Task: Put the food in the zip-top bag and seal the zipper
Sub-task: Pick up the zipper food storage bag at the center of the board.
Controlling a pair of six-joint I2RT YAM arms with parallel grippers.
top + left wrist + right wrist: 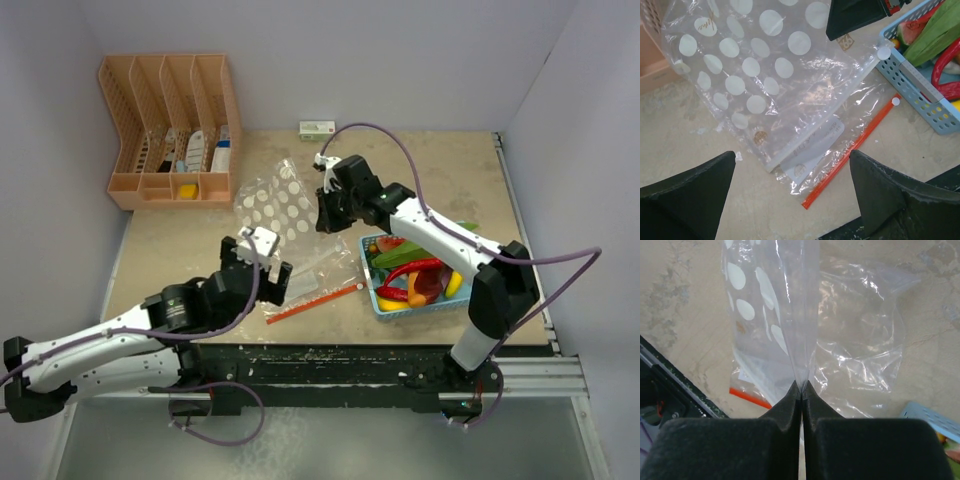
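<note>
Tabletop (180, 260): beige, stone-patterned, walled on the left, far and right sides.

1. Organizer (168, 130), far left corner. Peach plastic lattice with four slots. The items in it are too small to identify.
2. Left gripper (257, 268), left of centre toward the near edge. Its black wedge-shaped fingers (700, 195) are spread wide and hold nothing. It hovers over the bag's near part. Bare surface lies between it and the organizer.
3. Bag (283, 212), centre of the tabletop. Clear, floppy, crinkled film printed with white dots, and one fold is drawn upward. Whether the mouth is open cannot be told.
4. Zipper (312, 303): a thin, straight red-orange strip lying flat on the tabletop toward the near edge, just left of the basket.
5. Small box (317, 129), middle of the far edge. The label is unreadable.
6. Right gripper (801, 386), just right of centre. Its jaws are clenched on a pleat of the bag's film. From above its own body hides the fingers.
7. Basket (418, 308), right half by the near edge. Light blue, perforated plastic, partly covered by the right arm.
8. Food (410, 270): red chili, green and yellow pieces, all inside the basket, some hidden under the arm.
</note>
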